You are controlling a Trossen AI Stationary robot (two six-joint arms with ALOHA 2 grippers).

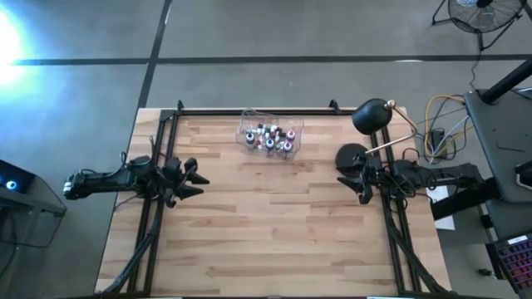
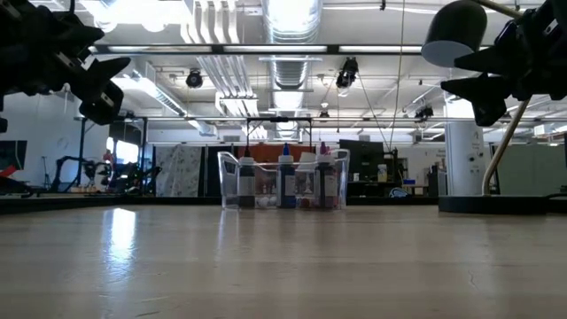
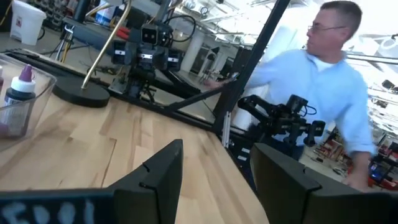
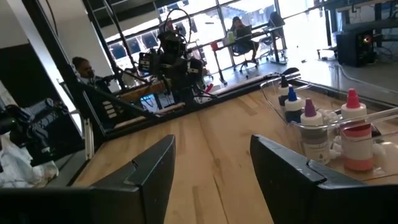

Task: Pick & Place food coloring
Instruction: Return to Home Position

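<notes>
Food coloring bottles (image 1: 270, 139) are gathered in the clear box (image 1: 246, 124) at the surface's far edge, left pincer (image 1: 198, 178) and right pincer (image 1: 347, 186) are held spread and empty, and the nearby desk lamp (image 1: 371, 116) could be clipped if the right arm is swung wide.

It was an open robotics lab. Bare ducts (image 2: 285, 31) ran overhead, the floor (image 1: 83, 91) was concrete, and a person (image 4: 239, 30) sat far off.
</notes>
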